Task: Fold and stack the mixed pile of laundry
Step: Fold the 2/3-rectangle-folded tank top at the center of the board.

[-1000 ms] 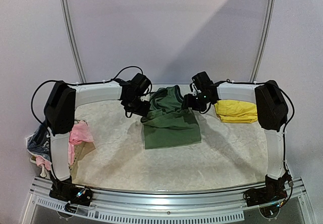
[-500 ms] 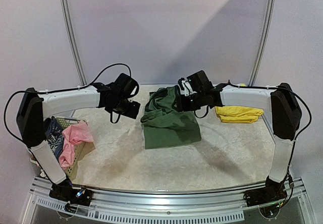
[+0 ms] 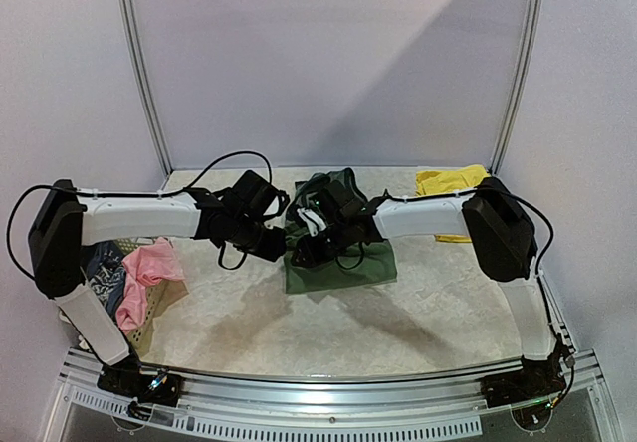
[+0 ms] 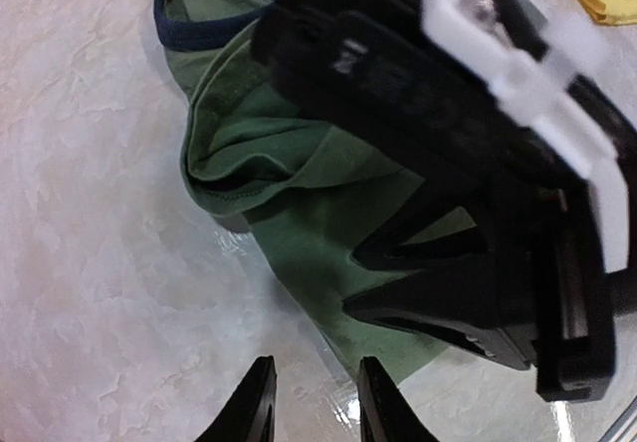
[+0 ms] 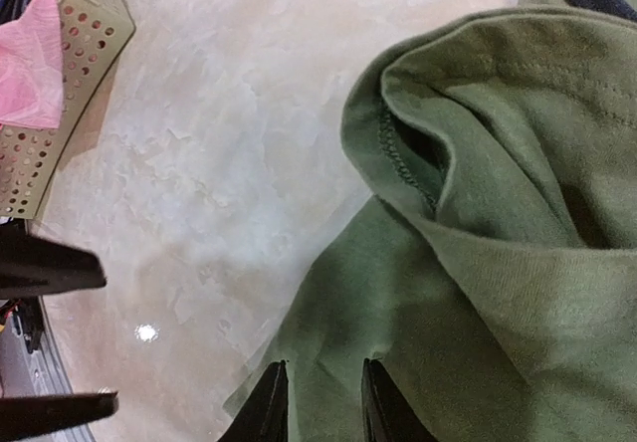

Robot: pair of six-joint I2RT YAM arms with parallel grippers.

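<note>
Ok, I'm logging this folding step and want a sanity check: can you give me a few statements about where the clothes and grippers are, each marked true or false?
1. Both grippers are at the olive-green top. True.
2. The yellow shorts are in the basket. False: they lie on the table at its far right.
3. The pink piece hangs over the basket on the left. True.
4. The left gripper holds the pink piece. False: its fingertips are apart over the table beside the top's edge, with nothing between them.
5. The top lies smooth and flat. False: its far part is bunched into folds, and the right gripper hangs over its near edge.
</note>
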